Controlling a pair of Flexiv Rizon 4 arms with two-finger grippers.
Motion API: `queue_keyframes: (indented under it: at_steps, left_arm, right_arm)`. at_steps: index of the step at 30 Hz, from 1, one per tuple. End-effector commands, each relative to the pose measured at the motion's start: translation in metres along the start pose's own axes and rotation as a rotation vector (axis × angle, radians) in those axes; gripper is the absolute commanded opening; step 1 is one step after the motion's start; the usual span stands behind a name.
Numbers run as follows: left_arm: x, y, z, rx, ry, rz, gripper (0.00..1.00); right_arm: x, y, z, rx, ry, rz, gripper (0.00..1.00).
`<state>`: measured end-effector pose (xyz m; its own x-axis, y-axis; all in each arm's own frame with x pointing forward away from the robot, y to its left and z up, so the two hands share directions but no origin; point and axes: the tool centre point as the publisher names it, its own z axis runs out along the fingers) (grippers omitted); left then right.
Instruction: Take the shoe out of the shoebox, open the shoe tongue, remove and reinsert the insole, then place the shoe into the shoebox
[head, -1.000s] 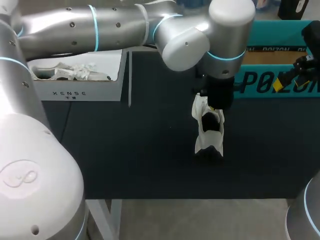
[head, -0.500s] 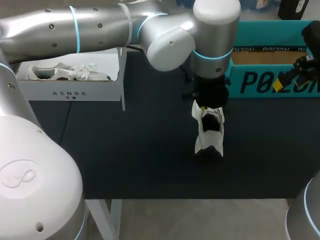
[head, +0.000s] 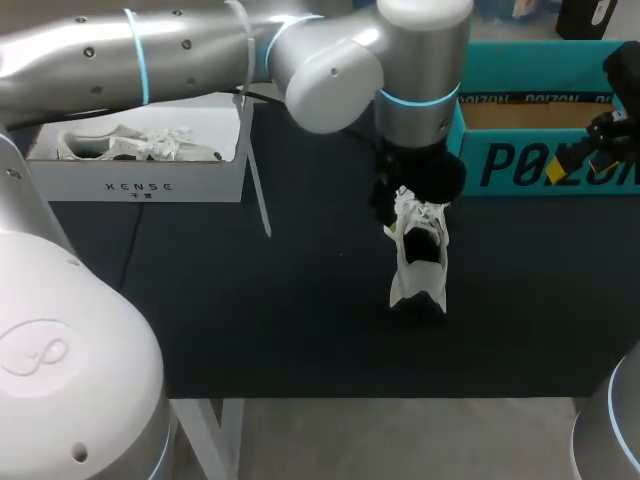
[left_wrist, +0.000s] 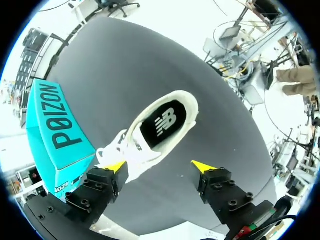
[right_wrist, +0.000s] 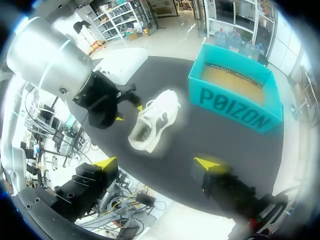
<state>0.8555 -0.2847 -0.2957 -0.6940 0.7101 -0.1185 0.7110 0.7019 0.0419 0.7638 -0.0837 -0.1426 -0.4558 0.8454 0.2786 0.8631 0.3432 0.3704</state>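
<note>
Hovering above the shoe's laced end, your left gripper (left_wrist: 159, 166) has its fingers spread apart, holding nothing. The shoe (head: 418, 262) lies on the table (head: 250, 320) right of centre, outside the teal shoebox (head: 540, 165) at upper right. Taking out the insole seems next: lower and pinch it.

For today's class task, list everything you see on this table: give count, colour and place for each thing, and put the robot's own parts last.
shoe: one, white with a dark insole, mid-table, in front of the shoebox
shoebox: one, teal, open, far right of the table
white box: one, far left of the table
second shoe: one, white, inside the white box
table: one, black top
left arm: one, silver, reaching past the middle, jaws open over the shoe
right arm: one, at the right by the shoebox, jaws open, empty
</note>
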Motion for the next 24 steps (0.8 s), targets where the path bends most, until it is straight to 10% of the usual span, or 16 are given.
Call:
queue_keyframes:
  at_steps: [1, 24]
  left_arm:
    - [-0.002, 0.0, 0.0, -0.001, 0.004, 0.001, 1.0]
    - [0.061, -0.041, 0.001, 0.052, 0.169, -0.722, 1.0]
  right_arm:
    - [0.0, 0.001, 0.001, 0.003, -0.001, 0.001, 1.0]
    - [0.0, 0.001, 0.001, 0.003, -0.001, 0.001, 1.0]
